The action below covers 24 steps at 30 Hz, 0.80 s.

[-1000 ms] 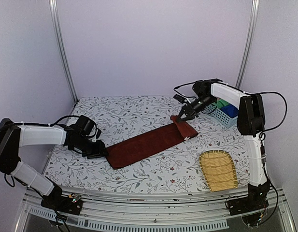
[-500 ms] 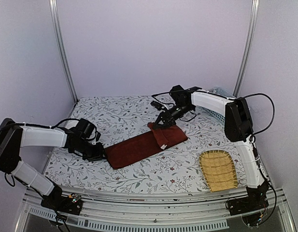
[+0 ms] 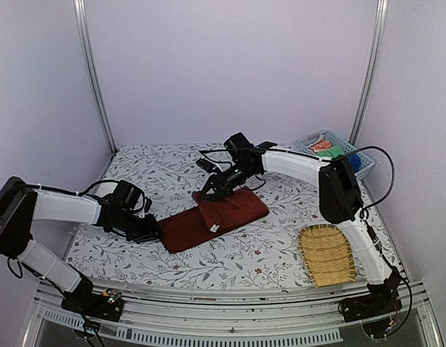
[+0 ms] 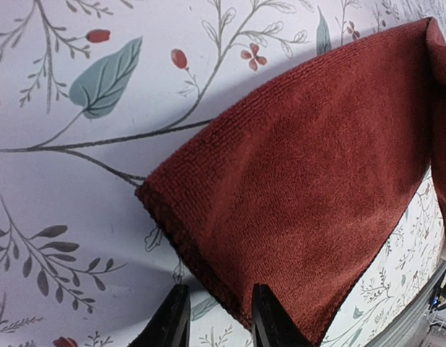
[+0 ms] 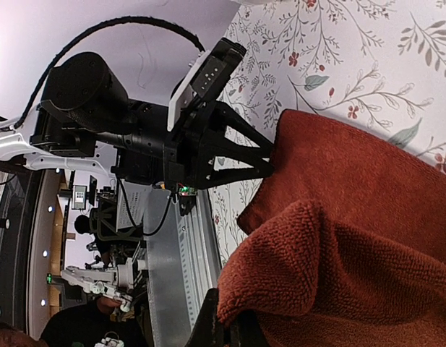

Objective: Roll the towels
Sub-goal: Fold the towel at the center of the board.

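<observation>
The dark reddish-brown terry towel (image 3: 233, 210) lies in the middle of the overhead view on the floral-printed tablecloth (image 3: 172, 166). It runs as a strip from lower left to upper right, and its upper-right part is doubled back over the rest.

The left gripper (image 3: 153, 230) sits low at the strip's lower-left end. In the left wrist view the towel (image 4: 316, 181) fills the right and centre, and its hemmed corner reaches down into the gap between the two fingers (image 4: 269, 318) at the bottom edge. Those fingers stand apart. A sliver of tablecloth shows between the left-hand finger and the hem, so nothing shows them pressing on the cloth.

The right gripper (image 3: 208, 194) is at the upper-left corner of the doubled part, just below the centre of the overhead view. In the right wrist view the towel (image 5: 367, 173) spreads over the right half, and a thick fold of it bulges out at the bottom. That fold is pinched between the dark fingers (image 5: 224, 327), which are closed tight on it. Further up the same view, the left gripper (image 5: 269, 160) has its fingertips against the towel's other end.

At the upper right of the overhead view a pale blue plastic basket (image 3: 309, 139) holds an orange-red cloth (image 3: 321, 145), a green cloth (image 3: 334, 151) and the royal blue towel (image 3: 355, 164), well apart from both grippers. An oval woven straw tray (image 3: 327, 253) lies at the lower right.
</observation>
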### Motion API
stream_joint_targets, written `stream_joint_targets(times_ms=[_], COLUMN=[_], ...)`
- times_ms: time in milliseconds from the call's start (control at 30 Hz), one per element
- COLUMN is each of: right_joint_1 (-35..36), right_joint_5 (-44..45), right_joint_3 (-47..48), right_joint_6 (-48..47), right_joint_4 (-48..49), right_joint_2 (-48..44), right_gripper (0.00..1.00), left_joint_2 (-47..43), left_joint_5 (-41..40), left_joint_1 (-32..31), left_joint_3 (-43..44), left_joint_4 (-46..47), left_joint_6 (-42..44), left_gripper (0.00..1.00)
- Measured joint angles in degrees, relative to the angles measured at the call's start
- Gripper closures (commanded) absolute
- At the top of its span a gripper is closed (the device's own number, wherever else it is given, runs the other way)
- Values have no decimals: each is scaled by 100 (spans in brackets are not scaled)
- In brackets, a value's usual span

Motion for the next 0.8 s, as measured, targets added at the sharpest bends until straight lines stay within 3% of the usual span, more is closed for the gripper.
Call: stream_joint_targets(times_ms=[467, 800], right_joint_1=[557, 907], right_joint_5=[-197, 4], right_joint_3=[199, 398], right_joint_6=[1521, 1923], right_joint_4=[1672, 2428], right_joint_2=[658, 1082], right_gripper=[99, 99], left_joint_2=[-85, -162], left_joint_5=[61, 111], left_joint_1=[0, 0], left_joint_3=[-170, -363], left_joint_4=[238, 542], left_joint_6=[-59, -94], left_gripper=[69, 71])
